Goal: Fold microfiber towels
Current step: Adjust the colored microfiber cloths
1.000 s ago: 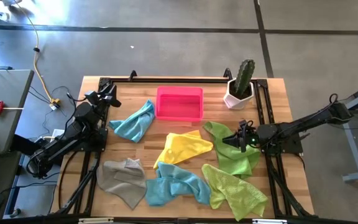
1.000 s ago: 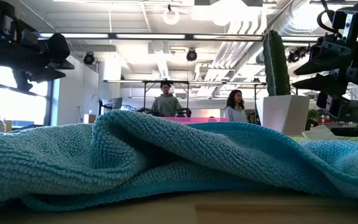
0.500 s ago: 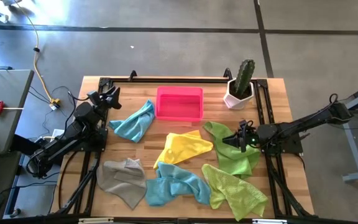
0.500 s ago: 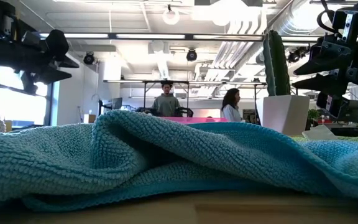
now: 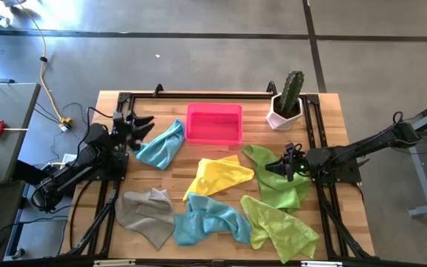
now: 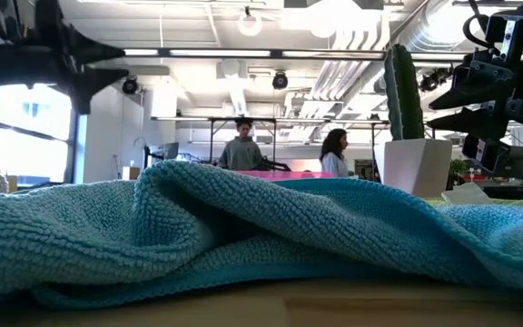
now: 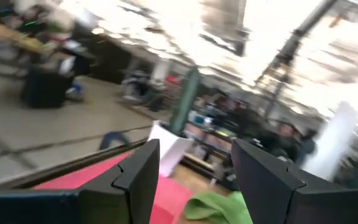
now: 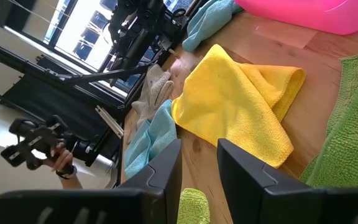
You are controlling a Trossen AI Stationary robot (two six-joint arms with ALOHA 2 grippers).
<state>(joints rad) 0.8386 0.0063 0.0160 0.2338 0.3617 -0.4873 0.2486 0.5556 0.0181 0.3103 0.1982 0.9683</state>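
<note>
Hovering with its fingers partly open and empty, the left gripper (image 5: 138,126) is just beside the blue towel (image 5: 159,145), probably to take its near edge. The right gripper (image 5: 282,167) waits over a green towel (image 5: 276,178), fingers narrow, holding nothing. The yellow towel (image 5: 219,175) lies between both grippers, crumpled, not yet folded.

Six towels (image 5: 217,178) strewn on table (image 5: 332,119) — pink tray (image 5: 213,123), cactus (image 5: 286,100)
</note>
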